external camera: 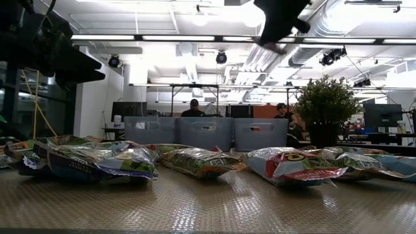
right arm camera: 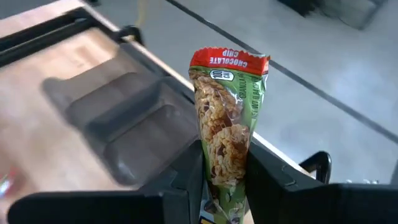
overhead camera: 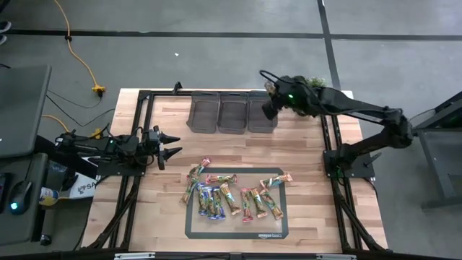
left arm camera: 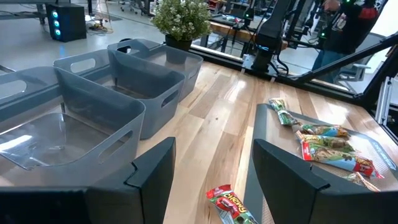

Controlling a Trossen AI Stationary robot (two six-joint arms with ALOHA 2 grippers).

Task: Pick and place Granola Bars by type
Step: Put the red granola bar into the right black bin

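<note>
Several granola bars [overhead camera: 234, 196] with blue, green and red wrappers lie flat in a loose pile on a dark-edged mat [overhead camera: 189, 230] near the table's near edge; the low view shows them [external camera: 195, 160] lying across the tabletop. My right gripper [overhead camera: 271, 105] hovers high over the rightmost of three grey bins [overhead camera: 261, 114], shut on a green bar with a red top end [right arm camera: 227, 106]. My left gripper [overhead camera: 173, 146] waits open above the table's left part, pointing at the bins and the pile [left arm camera: 323, 142]. My right gripper [right arm camera: 224, 158] pinches the green bar by its lower half [right arm camera: 225, 171] between the two fingers. The bar lies along the fingers, and its red-topped end [right arm camera: 229, 61] sticks out past the fingertips. It is lifted clear of everything.
Three grey bins [left arm camera: 93, 109] stand side by side at the far edge, on bare wood. A potted plant [overhead camera: 314, 81] stands right of them. A black frame [overhead camera: 144, 101] borders the table. People [external camera: 193, 108] show in the room beyond.
</note>
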